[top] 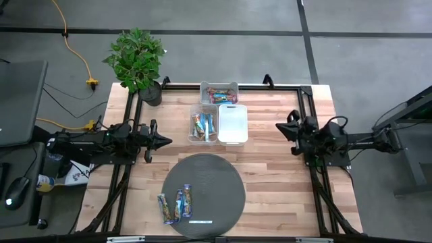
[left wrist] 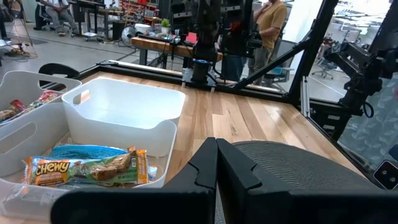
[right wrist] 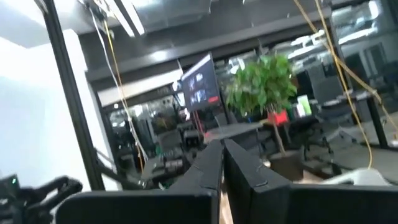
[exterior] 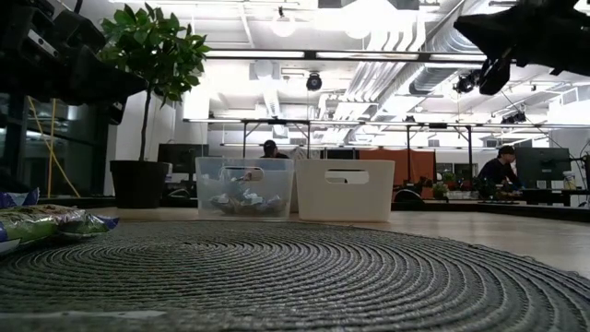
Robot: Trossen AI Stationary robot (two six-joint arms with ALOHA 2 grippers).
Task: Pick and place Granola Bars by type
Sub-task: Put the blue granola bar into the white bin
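Note:
Three granola bars (top: 177, 204) in blue and green wrappers lie on the near left part of the round grey mat (top: 216, 177); the low view shows them at its left (exterior: 46, 223). More bars lie in a clear bin (top: 203, 127), among them a brown-orange and a blue one (left wrist: 87, 169). Red/pink bars (top: 220, 93) fill the far clear bin. My left gripper (top: 167, 141) hovers shut left of the bins, its fingers (left wrist: 216, 158) closed together. My right gripper (top: 279, 126) hovers shut right of the white bin, pointing at the room (right wrist: 222, 152).
An empty white bin (top: 232, 123) stands beside the clear one. A thin white label strip (top: 200, 221) lies on the mat's near edge. A potted plant (top: 138, 61) stands at the far left corner. A black frame rail (top: 283, 86) borders the table. People sit beyond the table (exterior: 502, 171).

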